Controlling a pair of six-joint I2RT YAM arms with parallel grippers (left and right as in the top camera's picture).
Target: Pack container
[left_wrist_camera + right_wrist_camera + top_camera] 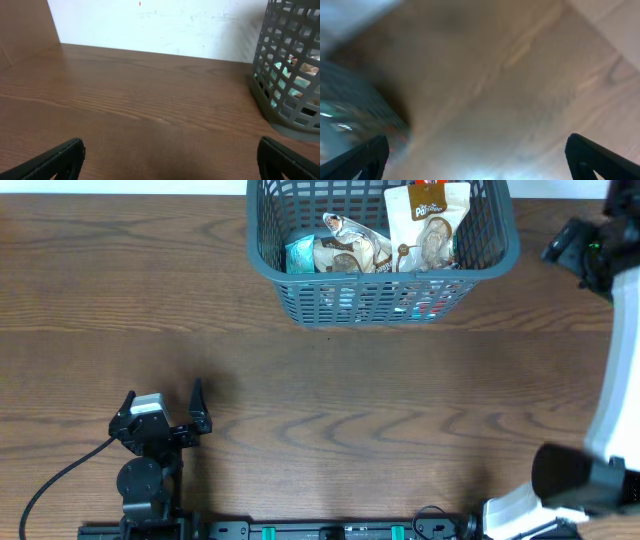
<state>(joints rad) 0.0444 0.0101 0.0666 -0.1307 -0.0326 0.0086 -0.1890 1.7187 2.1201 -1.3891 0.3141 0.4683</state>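
the dark grey slotted container [380, 300] stands on the wooden bench [140, 290] at its far edge, upright, seen in the overhead view, and it is also visible from the left wrist [282, 80] at the right side of that view

inside the container a tall tan packet [428, 225] leans against the right part, a crumpled silver-brown packet [352, 250] lies left of it, and a teal packet [300, 253] sits at the container's left wall

the left end effector [164, 390] is well apart from the container, near the front left of it, well above bare bench, fingers spread wide with nothing between them [170, 155]

the right end effector [575, 248] hangs just beside the container's right wall; its wrist view is blurred, but the fingers show spread and empty [477, 155]
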